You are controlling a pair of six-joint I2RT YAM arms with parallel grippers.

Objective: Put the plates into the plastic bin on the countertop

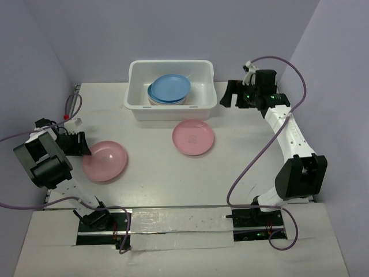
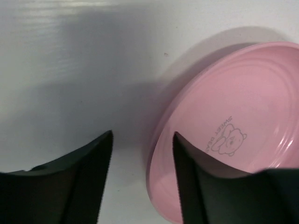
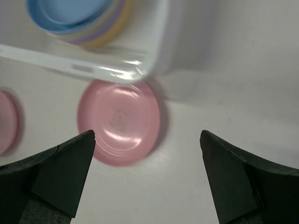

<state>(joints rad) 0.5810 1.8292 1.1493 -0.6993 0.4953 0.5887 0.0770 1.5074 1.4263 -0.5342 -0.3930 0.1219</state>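
The white plastic bin (image 1: 170, 113) stands at the back of the countertop (image 1: 155, 184) and holds a stack of plates with a blue one (image 1: 169, 88) on top. One pink plate (image 1: 193, 137) lies in front of the bin. Another pink plate (image 1: 105, 160) lies at the left. My left gripper (image 1: 85, 146) is open and straddles this plate's left rim. In the left wrist view (image 2: 143, 135) one finger is over the plate (image 2: 243, 116) and the other is outside it. My right gripper (image 1: 226, 97) is wide open and empty beside the bin's right end. It (image 3: 147, 135) looks down on the middle pink plate (image 3: 119, 122) and the bin's corner (image 3: 140, 65).
Lilac-grey walls close the counter at the left, back and right. A purple cable with a red and white connector (image 1: 72, 119) runs along my left arm to its gripper. A strip of tape (image 1: 179, 222) runs along the near edge between the arm bases.
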